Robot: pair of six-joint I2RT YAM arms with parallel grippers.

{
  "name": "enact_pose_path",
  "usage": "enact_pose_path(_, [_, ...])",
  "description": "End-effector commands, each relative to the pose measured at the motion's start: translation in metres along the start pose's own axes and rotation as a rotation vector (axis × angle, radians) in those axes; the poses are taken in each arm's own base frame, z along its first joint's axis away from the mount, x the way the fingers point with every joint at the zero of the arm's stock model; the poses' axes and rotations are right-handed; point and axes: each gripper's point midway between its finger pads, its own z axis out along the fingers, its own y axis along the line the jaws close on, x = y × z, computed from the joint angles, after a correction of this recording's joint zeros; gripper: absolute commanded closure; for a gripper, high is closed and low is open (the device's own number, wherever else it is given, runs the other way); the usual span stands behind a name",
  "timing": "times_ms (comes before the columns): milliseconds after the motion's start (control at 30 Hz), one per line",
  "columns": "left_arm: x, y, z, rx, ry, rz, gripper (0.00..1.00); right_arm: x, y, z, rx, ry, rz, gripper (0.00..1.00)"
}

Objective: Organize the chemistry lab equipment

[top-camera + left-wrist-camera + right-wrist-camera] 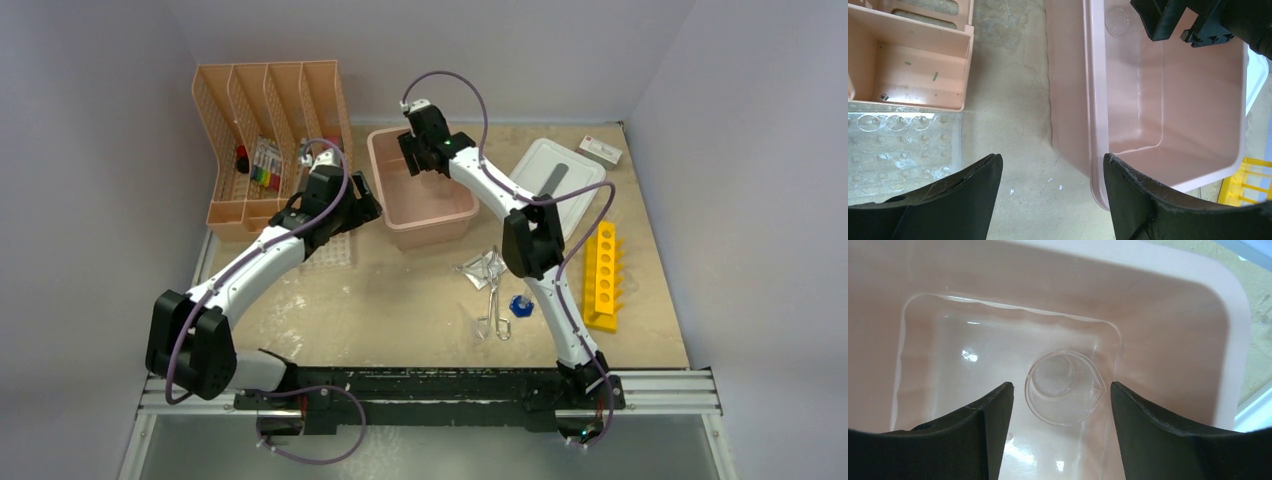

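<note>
Overhead, the right end effector (1059,386) is held spread above a clear beaker (1062,402) in the pink bin (1173,290); the left end effector (1052,158) is likewise spread beside it.

Clear beaker (1063,388) upright in pink bin (1229,297); forceps (492,308) flat + blue-based cylinder upright (side by side); yellow rack (603,275) rt.

- Left gripper (1052,159): bare table (1013,100) runs straight ahead, a free lane between the tray (898,145) on its left and the bin (1098,100) wall on its right.
- Organizer (918,70) blocks ahead-left; the right gripper (1188,30) hangs over the bin ahead-right.
- Right gripper: bin walls close ahead and right; a beaker (1063,390) stands below its spread fingers, with free floor to the left.
</note>
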Motion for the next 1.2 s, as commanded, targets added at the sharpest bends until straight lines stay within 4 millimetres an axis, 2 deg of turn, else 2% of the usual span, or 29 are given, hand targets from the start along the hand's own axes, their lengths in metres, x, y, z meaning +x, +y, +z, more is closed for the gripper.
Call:
enact_pose_path(0, [-0.023,-0.018,-0.016,0.072,-0.064,-0.014,0.27,-0.071,-0.013,-0.057,-0.021,-0.158,0.066,0.27])
enact_pose_path(67, [-0.024,-0.019,-0.018,0.071,-0.056,-0.006,0.26,-0.086,-0.014,-0.076,-0.042,-0.193,0.089,0.27])
enact_pose_path(133, [-0.026,-0.022,-0.021,0.08,-0.051,0.007,0.25,-0.106,-0.018,-0.107,-0.067,-0.256,0.097,0.27])
enact_pose_path(300, [-0.035,-0.026,-0.031,0.1,-0.081,0.045,0.25,-0.126,-0.028,-0.175,-0.131,-0.341,0.143,0.26])
enact_pose_path(400, [-0.042,-0.026,-0.039,0.099,-0.111,0.07,0.26,-0.118,-0.039,-0.205,-0.123,-0.337,0.159,0.26])
enact_pose_path(467, [-0.047,-0.026,-0.045,0.1,-0.133,0.084,0.26,-0.103,-0.05,-0.222,-0.091,-0.307,0.172,0.26])
enact_pose_path(600, [-0.059,-0.034,-0.058,0.14,-0.183,0.122,0.26,-0.049,-0.078,-0.251,0.028,-0.184,0.199,0.26])
enact_pose_path(633, [-0.062,-0.037,-0.061,0.154,-0.194,0.132,0.26,-0.035,-0.087,-0.266,0.051,-0.164,0.218,0.26])
enact_pose_path(700, [-0.065,-0.043,-0.066,0.192,-0.207,0.158,0.26,0.005,-0.097,-0.282,0.097,-0.082,0.249,0.25])
enact_pose_path(767, [-0.066,-0.048,-0.069,0.216,-0.217,0.181,0.26,0.046,-0.103,-0.298,0.127,0.012,0.291,0.2])
enact_pose_path(867, [-0.07,-0.053,-0.07,0.246,-0.236,0.201,0.26,0.104,-0.111,-0.324,0.193,0.137,0.408,0.17])
enact_pose_path(900, [-0.071,-0.056,-0.07,0.258,-0.242,0.201,0.26,0.126,-0.114,-0.329,0.222,0.183,0.43,0.16])
enact_pose_path(967, [-0.073,-0.066,-0.07,0.302,-0.248,0.203,0.26,0.156,-0.118,-0.337,0.271,0.235,0.477,0.16])
enact_pose_path(1067, [-0.072,-0.081,-0.067,0.37,-0.233,0.215,0.28,0.206,-0.113,-0.344,0.295,0.36,0.512,0.16])
enact_pose_path(1167, [-0.069,-0.087,-0.061,0.399,-0.211,0.225,0.28,0.235,-0.105,-0.347,0.294,0.445,0.54,0.17])
